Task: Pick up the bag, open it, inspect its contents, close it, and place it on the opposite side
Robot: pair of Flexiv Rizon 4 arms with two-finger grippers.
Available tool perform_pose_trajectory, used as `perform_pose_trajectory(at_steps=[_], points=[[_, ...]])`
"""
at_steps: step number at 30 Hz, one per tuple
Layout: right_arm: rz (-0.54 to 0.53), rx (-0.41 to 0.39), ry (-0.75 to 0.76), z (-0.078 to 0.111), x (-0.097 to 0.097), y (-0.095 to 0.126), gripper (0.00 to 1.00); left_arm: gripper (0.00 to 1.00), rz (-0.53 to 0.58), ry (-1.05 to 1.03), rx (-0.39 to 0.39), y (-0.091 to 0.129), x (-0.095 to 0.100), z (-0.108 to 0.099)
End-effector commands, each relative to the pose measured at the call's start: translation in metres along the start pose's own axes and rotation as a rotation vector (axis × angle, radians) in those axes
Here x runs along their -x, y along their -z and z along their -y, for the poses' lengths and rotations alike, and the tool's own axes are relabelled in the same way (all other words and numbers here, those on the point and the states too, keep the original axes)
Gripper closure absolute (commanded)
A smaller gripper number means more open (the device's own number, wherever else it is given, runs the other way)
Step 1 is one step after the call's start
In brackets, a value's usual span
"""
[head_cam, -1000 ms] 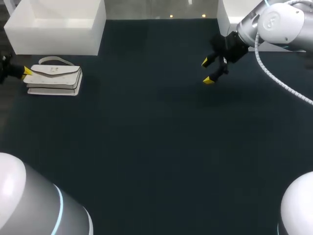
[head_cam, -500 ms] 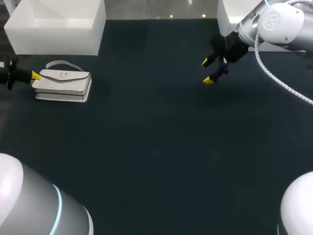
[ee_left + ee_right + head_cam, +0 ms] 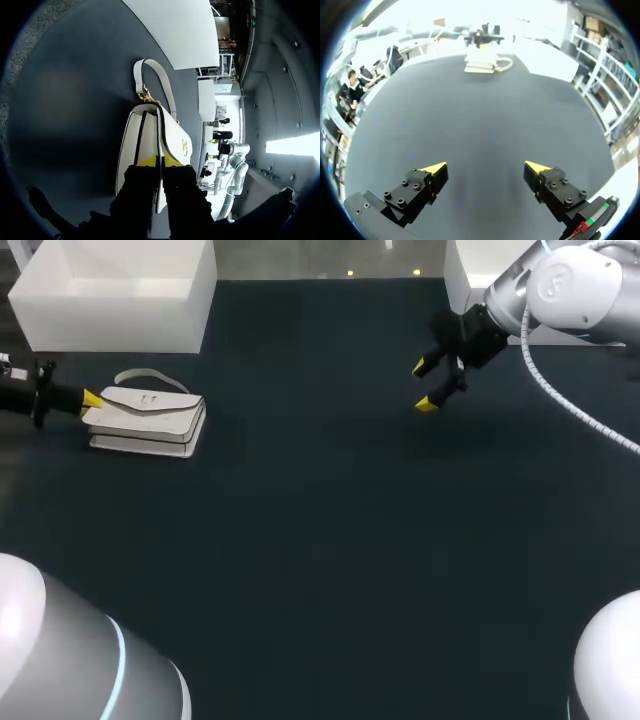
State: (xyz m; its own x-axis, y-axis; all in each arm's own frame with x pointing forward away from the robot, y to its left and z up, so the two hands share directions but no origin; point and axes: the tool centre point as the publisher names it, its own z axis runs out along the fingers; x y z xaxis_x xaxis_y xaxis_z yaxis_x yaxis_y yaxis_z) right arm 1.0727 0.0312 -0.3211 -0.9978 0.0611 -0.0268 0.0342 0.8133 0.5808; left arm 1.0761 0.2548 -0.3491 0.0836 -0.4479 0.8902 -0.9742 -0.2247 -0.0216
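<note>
Bag (image 3: 150,416) sits at upper left of the head view, on the dark table (image 3: 320,540); left gripper (image 3: 90,400) is clamped on its left end; right gripper (image 3: 425,386) hangs at upper right, jaws wide apart.

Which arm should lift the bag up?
Left. The left gripper pinches the end of the bag, while the right gripper hangs open far across the table.
</note>
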Motion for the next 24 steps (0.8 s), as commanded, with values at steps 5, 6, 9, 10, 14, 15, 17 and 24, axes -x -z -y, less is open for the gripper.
perform_pose_trajectory(at_steps=[5, 6, 9, 10, 14, 15, 17, 24], points=[[-0.003, 0.002, 0.001, 0.0005, 0.0013, -0.0002, 0.0, 1.0, 0.003, 0.018, -0.197, -0.0227, -0.0125, -0.0263], [-0.003, 0.002, 0.001, 0.0005, 0.0013, -0.0002, 0.0, 1.0, 0.003, 0.018, -0.197, -0.0227, -0.0125, -0.0263], [-0.003, 0.002, 0.001, 0.0005, 0.0013, -0.0002, 0.0, 1.0, 0.003, 0.018, -0.197, -0.0227, -0.0125, -0.0263], [-0.003, 0.002, 0.001, 0.0005, 0.0013, -0.0002, 0.0, 1.0, 0.003, 0.018, -0.197, -0.0227, -0.0125, -0.0263], [-0.003, 0.002, 0.001, 0.0005, 0.0013, -0.0002, 0.0, 1.0, 0.003, 0.018, -0.197, -0.0227, -0.0125, -0.0263], [-0.003, 0.002, 0.001, 0.0005, 0.0013, -0.0002, 0.0, 1.0, 0.003, 0.018, -0.197, -0.0227, -0.0125, -0.0263], [-0.003, 0.002, 0.001, 0.0005, 0.0013, -0.0002, 0.0, 1.0, 0.003, 0.018, -0.197, -0.0227, -0.0125, -0.0263], [-0.003, 0.002, 0.001, 0.0005, 0.0013, -0.0002, 0.0, 1.0, 0.003, 0.018, -0.197, -0.0227, -0.0125, -0.0263]])
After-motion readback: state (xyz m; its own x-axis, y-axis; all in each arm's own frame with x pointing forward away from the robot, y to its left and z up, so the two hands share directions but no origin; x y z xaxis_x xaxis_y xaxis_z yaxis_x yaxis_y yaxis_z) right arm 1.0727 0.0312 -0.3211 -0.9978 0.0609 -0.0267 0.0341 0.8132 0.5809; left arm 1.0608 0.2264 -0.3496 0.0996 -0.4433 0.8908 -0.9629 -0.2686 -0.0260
